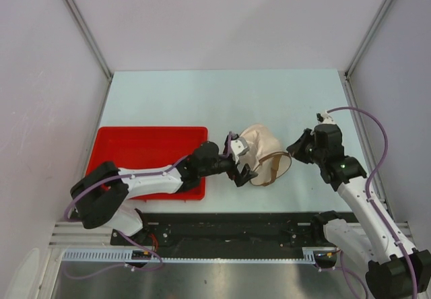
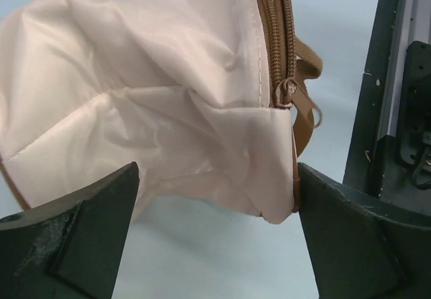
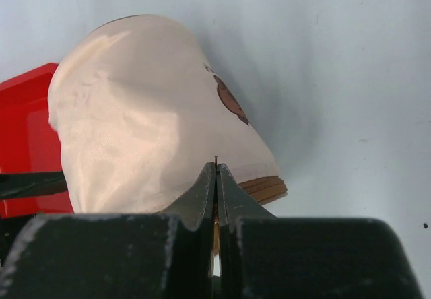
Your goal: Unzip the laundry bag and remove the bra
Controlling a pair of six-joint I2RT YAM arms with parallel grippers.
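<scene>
The laundry bag (image 1: pixel 261 148), a crumpled cream pouch of thin, creased fabric with a brown zipper rim, is held up over the pale worktop (image 1: pixel 202 104) by the right claw, just right of the red tray (image 1: pixel 135 147). The left claw (image 2: pixel 217 201) gapes wide, its dark fingers flanking the bag's near edge. The right claw (image 3: pixel 216 178) is pressed fully together on the brown rim.

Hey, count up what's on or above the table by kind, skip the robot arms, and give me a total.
Laundry bag: 1
Red tray: 1
Total: 2
</scene>
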